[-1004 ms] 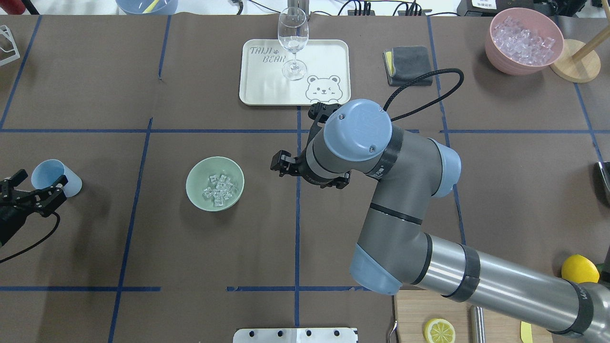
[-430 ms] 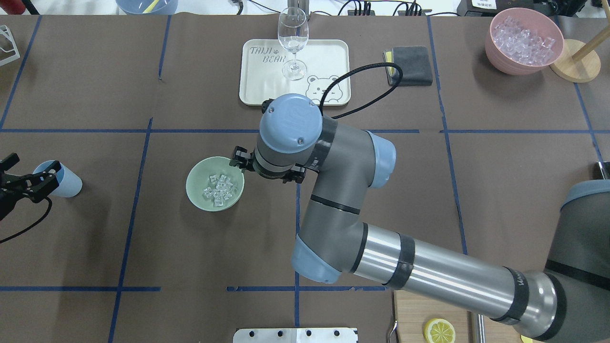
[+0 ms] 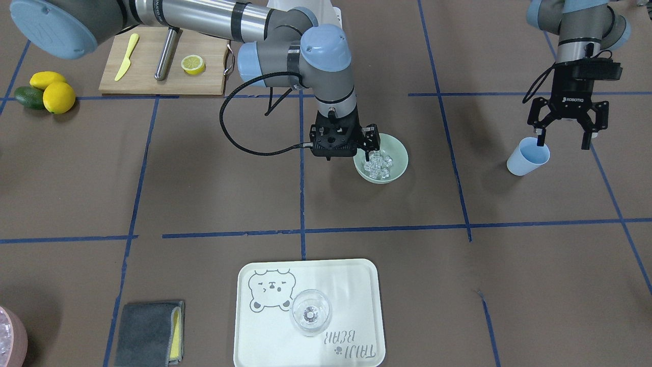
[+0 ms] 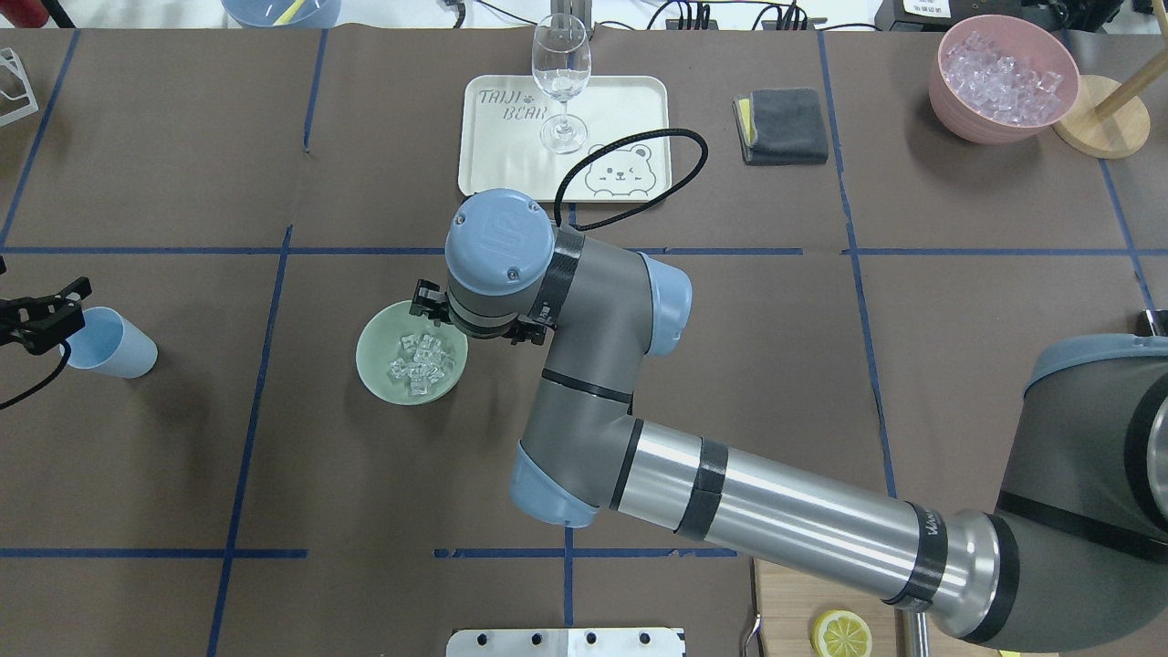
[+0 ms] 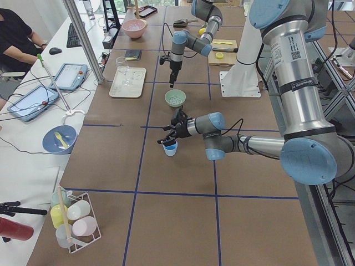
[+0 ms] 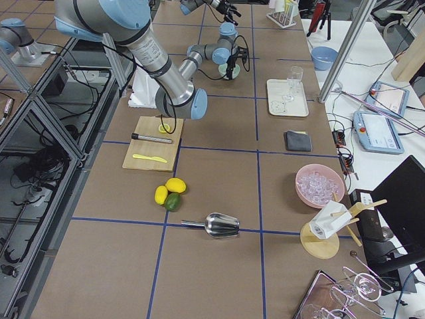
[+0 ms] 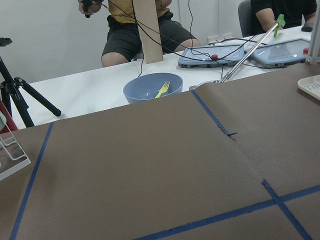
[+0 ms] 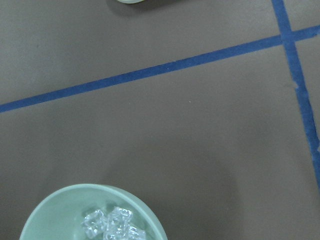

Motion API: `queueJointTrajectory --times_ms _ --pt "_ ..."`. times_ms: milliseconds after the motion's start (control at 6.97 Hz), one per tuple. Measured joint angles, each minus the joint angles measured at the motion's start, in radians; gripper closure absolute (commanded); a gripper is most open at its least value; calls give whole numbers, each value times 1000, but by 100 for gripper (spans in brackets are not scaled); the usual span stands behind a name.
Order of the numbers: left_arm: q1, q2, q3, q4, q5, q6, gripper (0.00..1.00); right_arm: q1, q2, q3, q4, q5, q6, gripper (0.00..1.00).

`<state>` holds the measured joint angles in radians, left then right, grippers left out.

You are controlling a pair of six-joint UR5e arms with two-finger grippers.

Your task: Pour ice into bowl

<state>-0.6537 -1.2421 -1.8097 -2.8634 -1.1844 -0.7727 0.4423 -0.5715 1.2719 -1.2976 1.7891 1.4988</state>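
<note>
The pale green bowl [image 4: 379, 351] stands left of the table's middle with a heap of clear ice cubes [image 4: 420, 360] in it; both also show in the front view [image 3: 399, 153] and the right wrist view [image 8: 60, 212]. My right gripper [image 3: 345, 147] hangs open and empty over the bowl's right rim, one finger [image 4: 422, 299] above the rim. My left gripper [image 3: 564, 140] is open and empty well above the table, left of a light blue cup [image 4: 105, 342] and clear of its rim.
A cream tray [image 4: 630, 109] with a wine glass [image 4: 561, 82] sits at the far centre. A grey cloth [image 4: 780, 123] and a pink bowl of ice [image 4: 1004, 78] are far right. A cutting board [image 3: 163, 76], lemons [image 3: 51, 92] and a metal scoop [image 6: 219, 226] are on my right.
My right arm has swung left, bringing its gripper from the table's middle to the bowl's right rim. My left gripper has drawn back from the blue cup toward the view's left edge.
</note>
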Motion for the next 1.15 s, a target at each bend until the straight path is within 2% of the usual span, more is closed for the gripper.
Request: queueJointTrajectory --times_ms 143,287,430,1004,1148 --pt "-65 -9 -35 78 -102 34 0 -14 17 -36 15 -6 -1 22" --pt "-126 -22 -64 156 -200 66 0 -31 28 -58 20 -13 0 71" --pt "-177 -39 -78 219 -282 88 0 -47 32 -68 22 -25 3 100" --pt "-363 -230 -80 602 -567 219 0 -60 29 -59 22 -37 -35 100" --pt "-389 -265 -78 699 -606 254 0 -49 28 -33 18 -31 -38 100"
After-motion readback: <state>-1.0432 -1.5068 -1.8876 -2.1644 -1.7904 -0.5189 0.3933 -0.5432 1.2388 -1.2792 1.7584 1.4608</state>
